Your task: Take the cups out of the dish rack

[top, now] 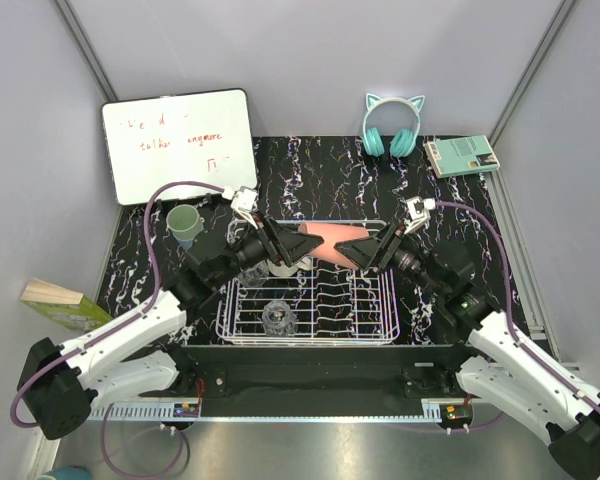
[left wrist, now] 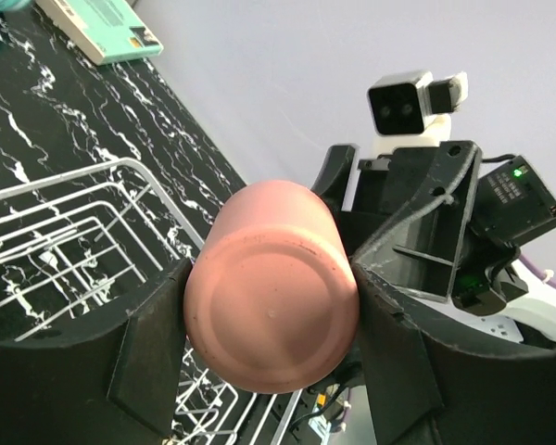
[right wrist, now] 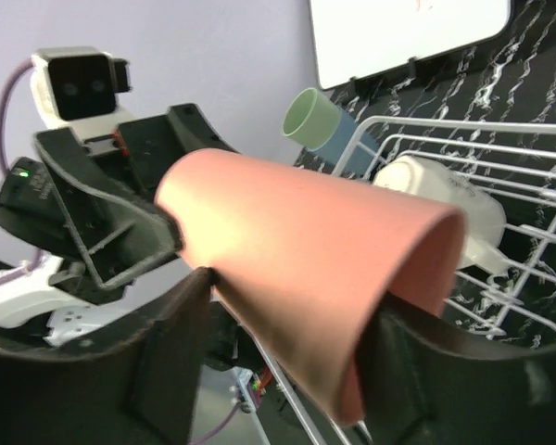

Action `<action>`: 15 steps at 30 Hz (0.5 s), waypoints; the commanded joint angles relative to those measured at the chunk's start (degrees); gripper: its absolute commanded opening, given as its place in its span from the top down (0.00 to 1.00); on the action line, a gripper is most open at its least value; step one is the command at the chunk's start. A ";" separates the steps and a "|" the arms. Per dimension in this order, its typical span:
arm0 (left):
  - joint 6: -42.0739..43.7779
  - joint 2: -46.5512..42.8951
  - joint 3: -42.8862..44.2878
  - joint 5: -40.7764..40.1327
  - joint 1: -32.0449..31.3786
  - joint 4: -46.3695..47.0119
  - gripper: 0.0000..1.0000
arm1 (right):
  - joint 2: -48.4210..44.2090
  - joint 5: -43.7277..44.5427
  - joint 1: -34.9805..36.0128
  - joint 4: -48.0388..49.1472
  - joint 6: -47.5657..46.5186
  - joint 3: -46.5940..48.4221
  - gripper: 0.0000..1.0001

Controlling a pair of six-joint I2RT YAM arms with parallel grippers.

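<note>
A pink cup (top: 330,240) hangs on its side above the far edge of the white wire dish rack (top: 375,312), held from one end. My left gripper (top: 292,248) is shut on its closed base (left wrist: 271,311), one finger on each side. My right gripper (top: 366,250) is closing round the wider rim end (right wrist: 306,269). In the rack, a clear glass (top: 277,317) stands near the front left and a cream mug (right wrist: 445,209) lies at the back left. A pale green cup (top: 185,222) sits nested in a blue one on the table left of the rack.
A whiteboard (top: 180,143) leans at the back left. Teal cat-ear headphones (top: 392,125) and a teal book (top: 462,155) lie at the back right. A green book (top: 65,303) sits off the table's left edge. Grey walls close in three sides.
</note>
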 commanded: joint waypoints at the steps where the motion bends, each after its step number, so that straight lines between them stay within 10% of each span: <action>1: -2.39 0.04 -0.05 5.70 -0.38 8.20 1.00 | 2.45 -2.81 -0.05 5.56 1.03 1.79 0.44; 7: -2.21 0.66 -0.06 6.06 -0.38 6.28 1.00 | 3.34 -3.87 -0.05 6.97 2.35 1.00 0.99; 9: -1.60 0.75 0.47 5.36 -0.38 4.17 0.97 | 2.90 -3.61 -0.04 5.83 2.35 0.91 1.00; 11: 0.42 0.66 2.05 4.65 -0.38 -0.13 0.83 | 1.76 -2.99 -0.04 4.52 2.00 0.74 1.00; 15: 4.64 -0.92 4.95 1.94 -0.38 -7.16 0.16 | -1.23 -1.06 -0.04 0.30 0.33 0.82 1.00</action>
